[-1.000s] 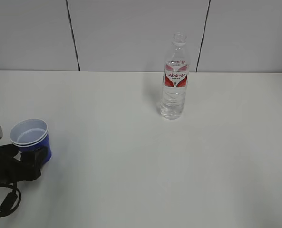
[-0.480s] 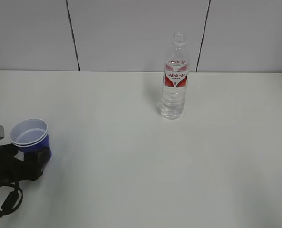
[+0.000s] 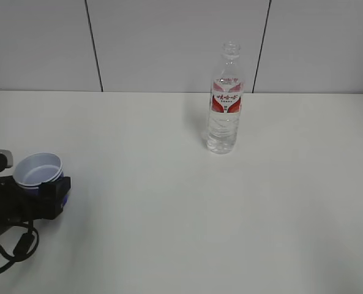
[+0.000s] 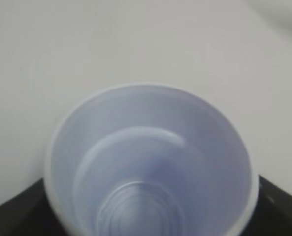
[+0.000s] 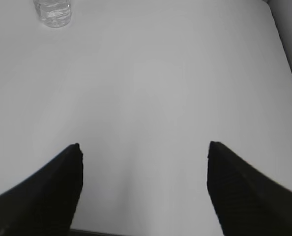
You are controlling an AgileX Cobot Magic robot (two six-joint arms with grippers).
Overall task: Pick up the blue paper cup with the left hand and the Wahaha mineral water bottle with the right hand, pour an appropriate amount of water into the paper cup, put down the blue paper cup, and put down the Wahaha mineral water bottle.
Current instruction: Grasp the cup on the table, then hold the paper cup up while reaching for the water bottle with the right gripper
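Since the earlier frame, my left hand (image 3: 46, 195) has moved slightly at the blue paper cup (image 3: 39, 171); its jaws are open around the cup wall, rim up and level to receive water. Its interior (image 4: 150, 167) appears empty. On the table (image 3: 169, 214), well apart to the right, the Wahaha mineral water bottle (image 3: 226, 101) stands upright and capless. My right hand (image 5: 143, 150) is wide open, holds nothing, and faces the bottle (image 5: 52, 12) from a distance.

The left end effector (image 3: 43, 193) sits low at the left edge of the exterior view, its black fingers (image 3: 54, 195) open around the blue paper cup (image 3: 39, 171). The right end effector (image 5: 143, 169) hangs with jaws spread wide, well apart from the Wahaha mineral water bottle (image 5: 52, 12).
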